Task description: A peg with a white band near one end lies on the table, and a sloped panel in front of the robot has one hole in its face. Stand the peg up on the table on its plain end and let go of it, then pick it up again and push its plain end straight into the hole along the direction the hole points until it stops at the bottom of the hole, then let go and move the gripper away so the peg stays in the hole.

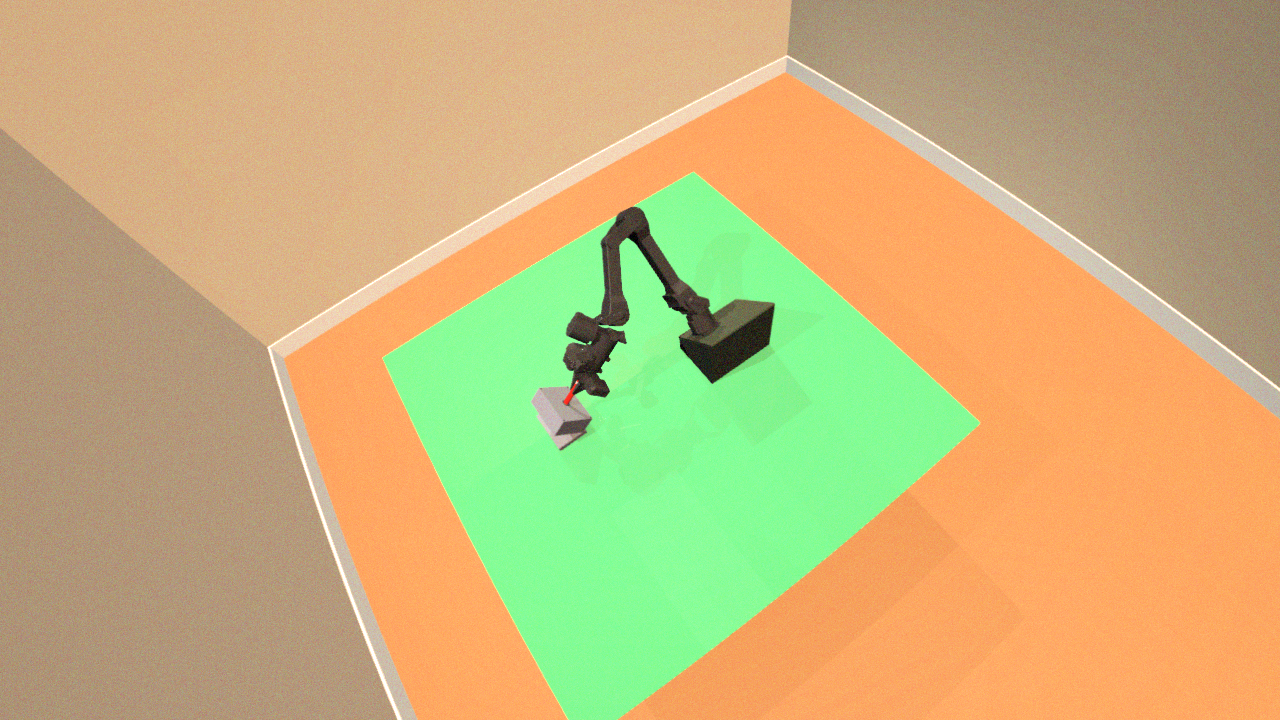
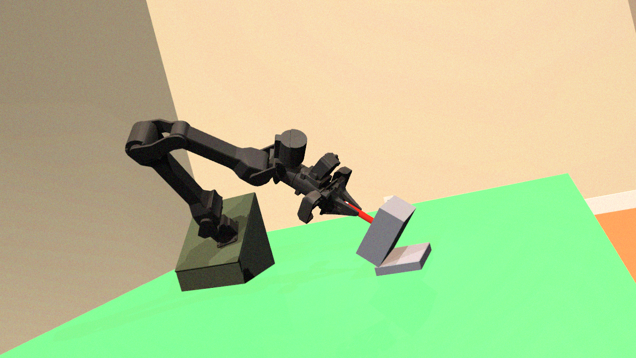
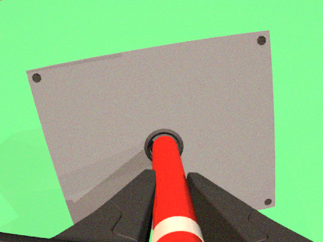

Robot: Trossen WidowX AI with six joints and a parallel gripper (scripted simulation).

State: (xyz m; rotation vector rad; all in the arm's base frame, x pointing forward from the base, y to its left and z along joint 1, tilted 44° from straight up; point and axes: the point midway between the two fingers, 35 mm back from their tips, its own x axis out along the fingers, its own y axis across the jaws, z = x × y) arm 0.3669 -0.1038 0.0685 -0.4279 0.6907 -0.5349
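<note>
My gripper (image 3: 169,181) (image 2: 353,210) (image 1: 580,387) is shut on the red peg (image 3: 169,175) (image 2: 365,216) (image 1: 568,394). The peg's white band (image 3: 176,227) is at the near end, behind the fingertips. Its plain end is in the mouth of the dark-rimmed hole (image 3: 176,138) in the grey sloped panel (image 3: 112,103) (image 2: 385,229) (image 1: 556,411). How deep the plain end sits inside I cannot tell. The peg lines up with the hole's direction. The panel leans over a small grey foot plate (image 2: 407,259) on the green mat (image 2: 466,276) (image 1: 716,483).
The arm's dark base block (image 2: 222,249) (image 1: 729,338) stands on the green mat in front of the panel's face. The panel has small dark screw marks at its corners, such as the top right one (image 3: 261,40). Orange floor (image 1: 1029,358) surrounds the mat, with walls beyond.
</note>
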